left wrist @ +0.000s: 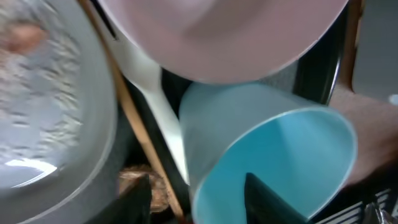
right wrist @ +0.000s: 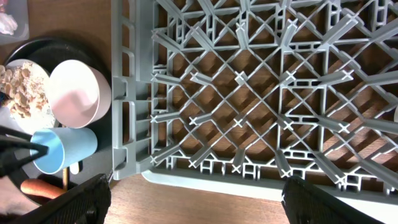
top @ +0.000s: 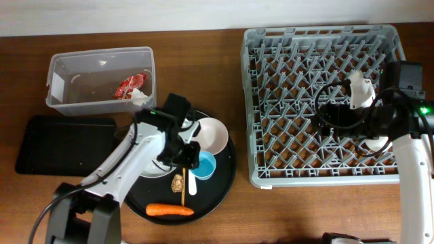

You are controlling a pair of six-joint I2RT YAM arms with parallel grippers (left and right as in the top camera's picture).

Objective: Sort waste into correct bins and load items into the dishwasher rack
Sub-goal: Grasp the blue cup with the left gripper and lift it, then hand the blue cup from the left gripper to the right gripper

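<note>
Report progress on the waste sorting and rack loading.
Done: red wrapper and tissue in the clear tub; white cup in the rack. In hand: left gripper straddles the rim of the blue cup. Left: bowl, plate with scraps, carrot, cutlery, brown lump; right gripper open over the rack.

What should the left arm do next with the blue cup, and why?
Probably squeeze the left tool shut on the blue cup: one finger is inside its rim, the other outside, with a gap showing beside the wall.
</note>
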